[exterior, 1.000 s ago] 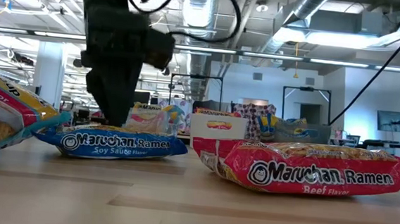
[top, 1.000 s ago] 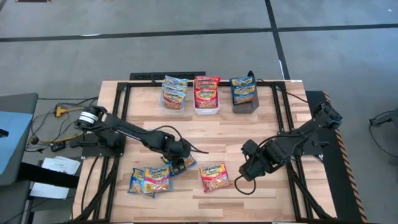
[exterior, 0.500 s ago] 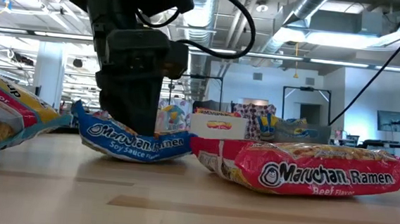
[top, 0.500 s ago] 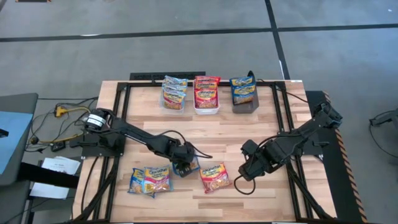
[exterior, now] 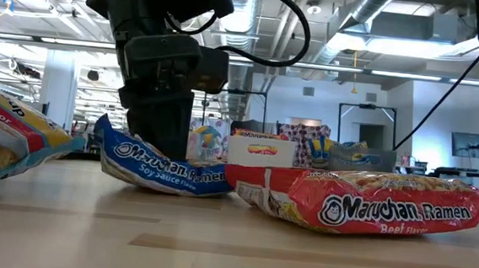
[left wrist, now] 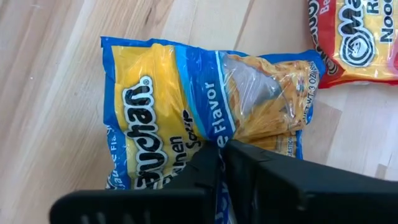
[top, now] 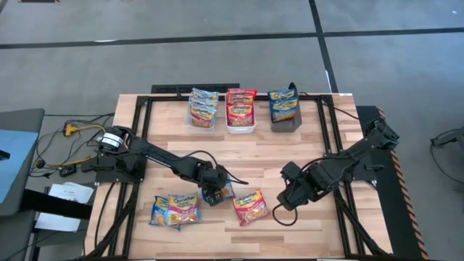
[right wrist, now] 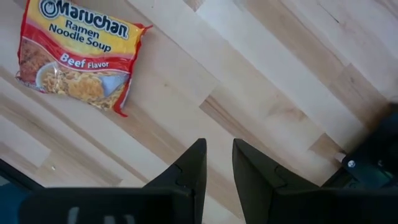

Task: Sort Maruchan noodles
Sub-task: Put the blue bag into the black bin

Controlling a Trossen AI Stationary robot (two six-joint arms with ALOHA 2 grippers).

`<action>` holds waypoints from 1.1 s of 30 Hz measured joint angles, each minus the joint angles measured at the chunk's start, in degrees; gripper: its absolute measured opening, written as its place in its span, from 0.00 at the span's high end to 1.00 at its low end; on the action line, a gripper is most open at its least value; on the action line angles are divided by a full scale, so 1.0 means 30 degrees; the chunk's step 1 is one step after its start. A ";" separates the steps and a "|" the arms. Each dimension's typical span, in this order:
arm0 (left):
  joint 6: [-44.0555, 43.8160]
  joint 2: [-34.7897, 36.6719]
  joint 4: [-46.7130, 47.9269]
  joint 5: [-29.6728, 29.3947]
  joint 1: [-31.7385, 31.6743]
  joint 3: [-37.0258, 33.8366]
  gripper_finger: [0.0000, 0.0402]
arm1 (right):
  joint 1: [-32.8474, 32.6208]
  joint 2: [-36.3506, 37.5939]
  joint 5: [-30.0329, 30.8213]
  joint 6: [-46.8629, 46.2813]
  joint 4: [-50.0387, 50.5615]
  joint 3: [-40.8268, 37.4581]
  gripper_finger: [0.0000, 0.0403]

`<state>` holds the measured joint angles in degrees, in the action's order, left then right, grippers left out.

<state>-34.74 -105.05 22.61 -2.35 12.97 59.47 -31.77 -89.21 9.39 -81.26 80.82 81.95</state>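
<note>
Four loose packets lie along the counter's (top: 304,138) near edge, and we read this as the pick step on one of them. Left tool (top: 212,194) is down on the blue packet (exterior: 165,164), fingers pinched together on the middle of its face; the low view shows that packet's one end tipped up off the wood. Its label reads "Maruchan", "Soy Sauce Flavor". Touching it toward the right edge is the red packet (exterior: 369,209), lying flat, marked "Maruchan Ramen Noodle Soup", "Beef Flavor". Two more packets (top: 174,209) overlap near the left near corner; we can read only "Flavor" on one.

Right tool (top: 285,199) waits just beside the red packet, fingers partly parted, holding nothing.

Against the far edge stand three bins: the clear bin (top: 202,116), the white bin (top: 241,119) with red packets, the grey bin (top: 286,116) with blue ones.

Next move, as we judge it: lift clear of the beef packet without dragging it, then carry to the grey bin, where the colours match. A pinch on crinkly film may slip.
</note>
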 joint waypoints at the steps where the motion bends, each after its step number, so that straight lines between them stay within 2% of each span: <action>1: 0.0021 0.0194 0.0143 -0.0007 0.0000 0.0062 0.99 | 0.0028 0.0000 0.0000 -0.0127 -0.0007 0.0000 0.75; 7: 0.0862 0.1506 0.1101 -0.0032 0.0036 0.0430 1.00 | 0.0437 0.0000 0.0432 -0.0443 -0.0029 0.0000 0.75; 13: 0.1422 0.3215 0.1771 -0.1545 0.0017 0.0712 1.00 | 0.1261 0.0000 0.0459 -0.0190 -0.0025 0.0000 0.75; 21: 0.1858 0.5105 0.1803 -0.2408 0.0036 0.0719 1.00 | 0.2971 0.0340 0.0430 0.1737 -0.0420 -0.0007 0.75; 26: 0.1945 0.6196 0.1676 -0.2851 0.0022 0.0749 1.00 | 0.4484 0.1673 0.0316 0.3855 -0.2408 -0.0007 0.75; 29: 0.1945 0.6787 0.1621 -0.3061 0.0036 0.0755 1.00 | 0.5689 0.2624 -0.0846 0.5257 -0.4202 0.0000 0.75; 33: 0.1962 0.7418 0.1499 -0.3501 0.0029 0.0763 1.00 | 0.7519 0.3407 -0.3500 0.7375 -0.6961 0.0000 0.75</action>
<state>-28.86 -82.80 27.11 -12.85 13.06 61.76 -9.21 -78.99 -1.11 -59.14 59.93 81.95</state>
